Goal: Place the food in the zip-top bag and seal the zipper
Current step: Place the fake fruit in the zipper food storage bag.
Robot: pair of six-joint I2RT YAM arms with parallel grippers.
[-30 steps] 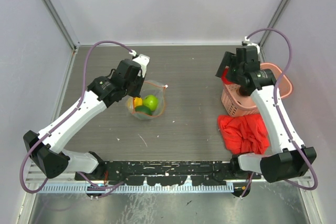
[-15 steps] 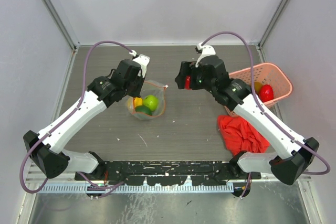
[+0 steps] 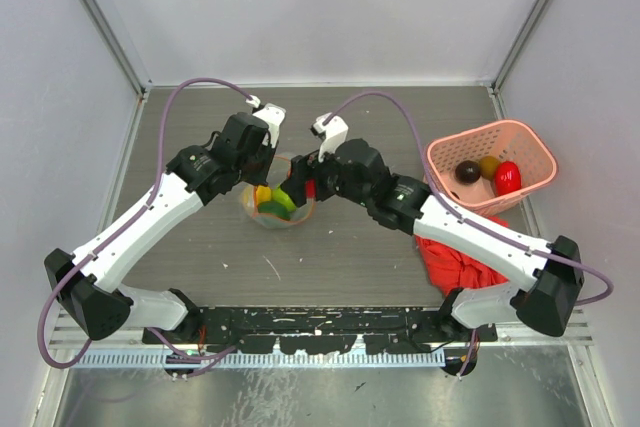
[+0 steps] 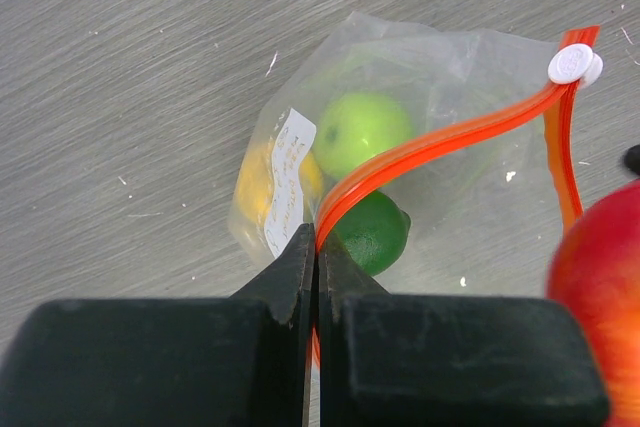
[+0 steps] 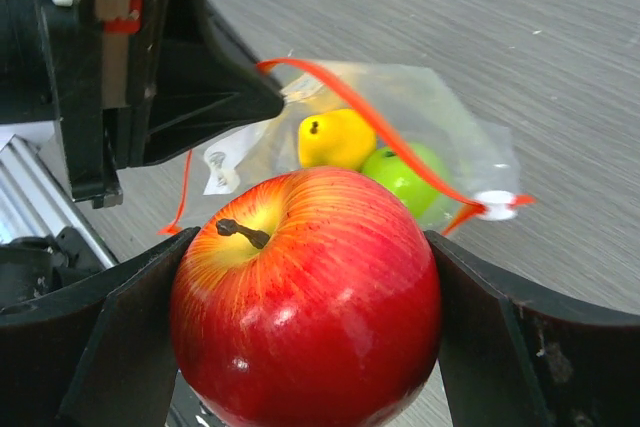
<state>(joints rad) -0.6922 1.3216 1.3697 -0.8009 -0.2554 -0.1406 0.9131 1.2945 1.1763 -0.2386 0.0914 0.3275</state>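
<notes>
**Three fruits bagged, a fourth at the mouth, zipper not yet closed**

The zip-top bag (image 4: pixel 470 77) lies on the table (image 3: pixel 380 137), a little left of the middle and about halfway between the far and near edges. Inside it I can count three pieces of food: a yellow fruit (image 5: pixel 335 137), a light green apple (image 4: pixel 360 132) and a dark green lime (image 4: pixel 375 232).

The left gripper (image 4: pixel 316 242) has its jaws pressed fully together on the zipper (image 4: pixel 440 142), pinching one lip of the mouth and holding it up, so the bag stands open. The white slider (image 4: pixel 574 64) sits at one end of the strip, so no part of the seal looks made.

The right gripper (image 5: pixel 310 307) has its jaws wide apart, but they clamp a red apple (image 5: pixel 310 297) from both sides. It hangs just beside the open mouth, above the table, and is not yet inside.

The pink basket (image 3: pixel 530 132) stands near the right edge, toward the far right corner. It holds a dark brown fruit (image 3: pixel 466 171), an orange fruit (image 3: pixel 489 165) and a red fruit (image 3: pixel 507 177). A red cloth (image 3: pixel 445 259) lies next to it on the near side.

In my judgement the task is about half done: the apple must go in, then the three from the basket, and last the zipper must be drawn across.
</notes>
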